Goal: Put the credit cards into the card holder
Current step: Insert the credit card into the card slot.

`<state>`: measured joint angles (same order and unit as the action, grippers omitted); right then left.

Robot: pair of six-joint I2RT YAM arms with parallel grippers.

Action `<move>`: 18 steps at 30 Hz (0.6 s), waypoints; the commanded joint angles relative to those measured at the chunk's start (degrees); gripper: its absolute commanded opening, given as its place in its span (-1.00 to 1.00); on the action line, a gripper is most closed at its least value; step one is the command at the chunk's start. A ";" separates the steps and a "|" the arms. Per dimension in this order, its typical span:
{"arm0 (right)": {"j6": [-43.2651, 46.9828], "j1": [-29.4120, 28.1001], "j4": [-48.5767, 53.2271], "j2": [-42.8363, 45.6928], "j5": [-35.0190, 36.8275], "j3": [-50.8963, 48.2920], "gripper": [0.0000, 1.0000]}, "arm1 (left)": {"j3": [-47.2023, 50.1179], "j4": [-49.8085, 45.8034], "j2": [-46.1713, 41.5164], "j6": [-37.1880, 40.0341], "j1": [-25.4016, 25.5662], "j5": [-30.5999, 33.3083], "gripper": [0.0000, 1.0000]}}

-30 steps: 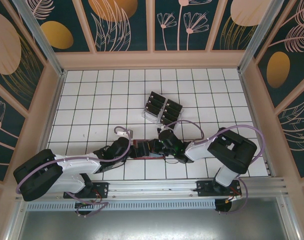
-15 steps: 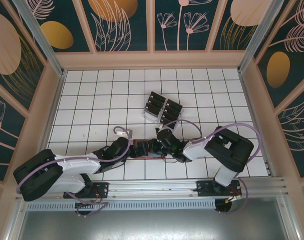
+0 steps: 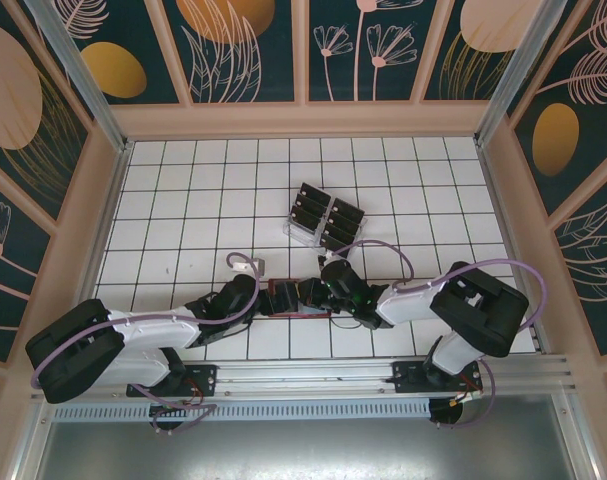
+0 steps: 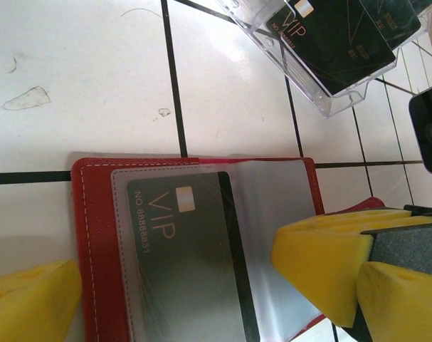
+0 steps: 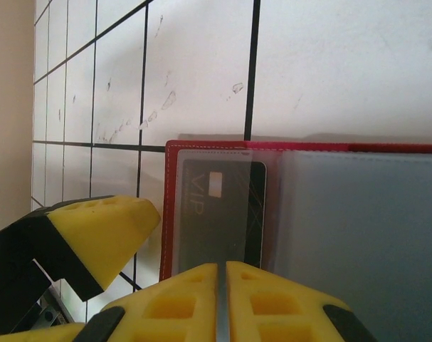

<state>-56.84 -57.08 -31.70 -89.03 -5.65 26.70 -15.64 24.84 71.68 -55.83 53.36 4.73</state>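
Observation:
The red card holder lies open and flat on the tiles, its clear pockets facing up. One black credit card marked VIP sits almost fully inside the left pocket, with a narrow dark strip of it past the sleeve's edge. My left gripper is open, one yellow finger on each side of the holder. My right gripper is shut, its tips together at the card's near edge. More black credit cards stand in a clear rack.
The clear plastic rack stands a few tiles behind the holder. A small white piece is fixed to the left wrist. The table's raised walls run along the left, right and back.
The right arm's elbow has swung to the right while its gripper stays at the holder. The left arm and the holder have not moved.

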 commanded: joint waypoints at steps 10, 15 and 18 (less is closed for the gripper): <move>-0.82 -0.73 -3.44 -3.64 -0.39 0.19 -0.78 | 1.05 -2.12 -0.75 -0.26 -0.05 0.54 0.97; -0.90 -0.68 -3.33 -4.39 -0.67 0.67 -0.78 | 1.06 -1.26 -0.21 -0.24 -0.06 -0.08 0.97; -0.60 -0.75 -3.28 -5.33 -1.16 1.49 -0.78 | 1.05 -0.63 0.20 -0.25 -0.05 -0.69 0.97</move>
<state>-57.36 -57.12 -33.98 -92.88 -6.13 26.76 -15.42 24.23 71.53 -55.83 53.36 4.86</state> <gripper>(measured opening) 0.111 0.985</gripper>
